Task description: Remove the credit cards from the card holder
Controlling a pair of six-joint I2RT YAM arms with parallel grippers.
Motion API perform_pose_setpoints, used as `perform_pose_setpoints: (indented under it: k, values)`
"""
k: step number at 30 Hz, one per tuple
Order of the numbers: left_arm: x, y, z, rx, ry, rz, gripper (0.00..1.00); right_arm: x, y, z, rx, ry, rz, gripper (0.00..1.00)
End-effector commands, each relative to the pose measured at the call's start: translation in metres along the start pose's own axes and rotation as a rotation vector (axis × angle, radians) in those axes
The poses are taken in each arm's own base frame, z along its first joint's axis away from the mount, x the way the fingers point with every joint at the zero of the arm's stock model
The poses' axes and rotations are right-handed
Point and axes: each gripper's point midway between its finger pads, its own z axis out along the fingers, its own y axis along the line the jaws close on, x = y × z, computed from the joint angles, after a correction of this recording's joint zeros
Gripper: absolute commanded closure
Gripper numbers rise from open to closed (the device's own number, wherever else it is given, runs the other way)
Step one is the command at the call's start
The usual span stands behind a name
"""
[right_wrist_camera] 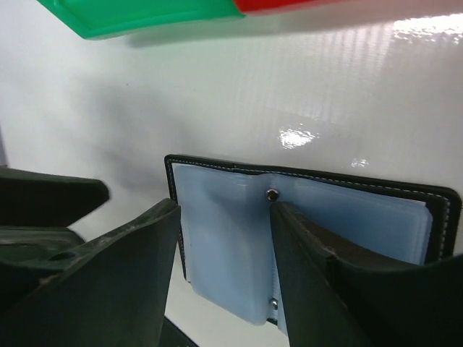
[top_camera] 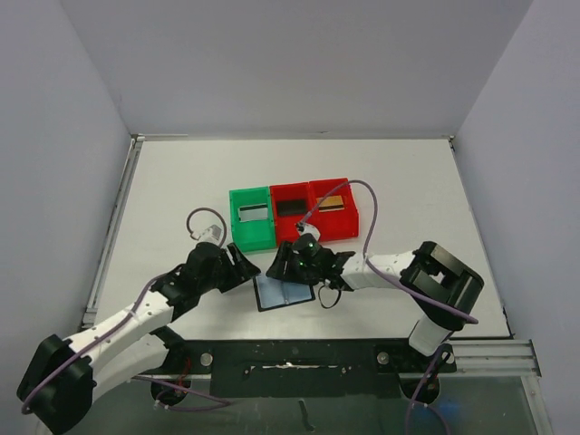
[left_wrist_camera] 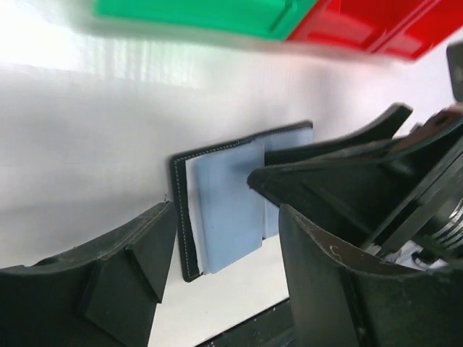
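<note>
Left gripper (left_wrist_camera: 217,238) and right gripper (right_wrist_camera: 224,246) hang half open, empty, over the card holder (top_camera: 284,293). I judge the credit cards (top_camera: 291,207) all out; next, draw the left gripper clear.

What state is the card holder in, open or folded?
Open: the card holder lies spread flat on the table, grey-blue pockets showing both sides of its riveted spine.

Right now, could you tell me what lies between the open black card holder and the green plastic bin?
Only bare white table, as the right wrist view shows.
</note>
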Motion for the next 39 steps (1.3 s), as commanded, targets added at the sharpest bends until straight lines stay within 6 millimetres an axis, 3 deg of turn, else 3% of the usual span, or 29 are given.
perform_pose_setpoints:
  k: [1,7,12,22,29,39]
  values:
    - [-0.044,0.007,-0.032,-0.106,-0.228,-0.061,0.42,0.002,-0.025,-0.006,0.282,-0.013,-0.208,0.44]
    - [-0.067,0.013,-0.069,-0.111,-0.385,-0.128,0.42,-0.006,-0.008,-0.01,0.365,-0.039,-0.321,0.32]
    - [-0.075,0.012,-0.085,-0.106,-0.432,-0.139,0.41,0.001,0.003,-0.008,0.355,-0.016,-0.377,0.25]
    - [-0.081,0.001,-0.086,-0.076,-0.441,-0.126,0.41,0.009,0.02,0.003,0.328,0.024,-0.436,0.23]
    - [-0.08,0.001,-0.084,-0.093,-0.424,-0.114,0.41,0.014,0.014,0.007,0.375,0.051,-0.456,0.25]
    - [-0.083,0.007,-0.096,-0.106,-0.466,-0.131,0.41,0.001,0.042,-0.004,0.363,-0.017,-0.494,0.24]
